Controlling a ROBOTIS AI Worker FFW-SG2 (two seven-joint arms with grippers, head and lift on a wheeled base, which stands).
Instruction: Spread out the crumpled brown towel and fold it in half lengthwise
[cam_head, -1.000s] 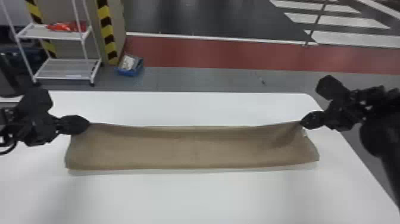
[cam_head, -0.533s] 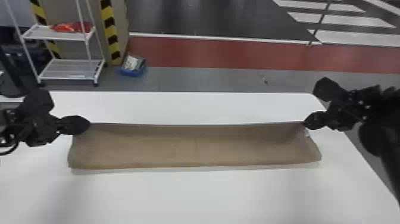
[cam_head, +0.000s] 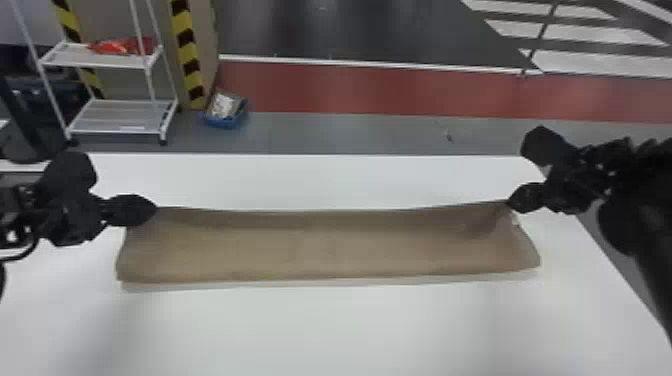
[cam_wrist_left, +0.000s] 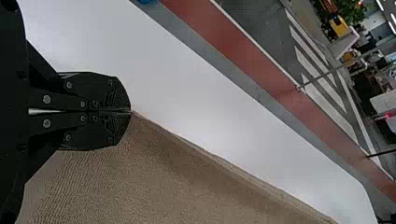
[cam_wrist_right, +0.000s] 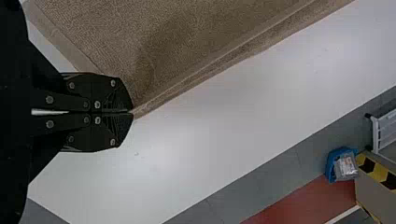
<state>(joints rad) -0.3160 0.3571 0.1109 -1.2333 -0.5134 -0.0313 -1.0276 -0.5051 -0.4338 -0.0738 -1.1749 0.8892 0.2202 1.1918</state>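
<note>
On bench: brown towel, folded into long strip; both grippers' fingers pinch its far corners.

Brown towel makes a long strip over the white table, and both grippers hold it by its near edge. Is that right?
Near edge is wrong: in the head view, the left gripper and right gripper hold the towel by its far edge.

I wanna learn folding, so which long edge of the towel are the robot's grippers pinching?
The far long edge: the left gripper and right gripper pinch its two ends. The near long edge has no gripper on it.
</note>
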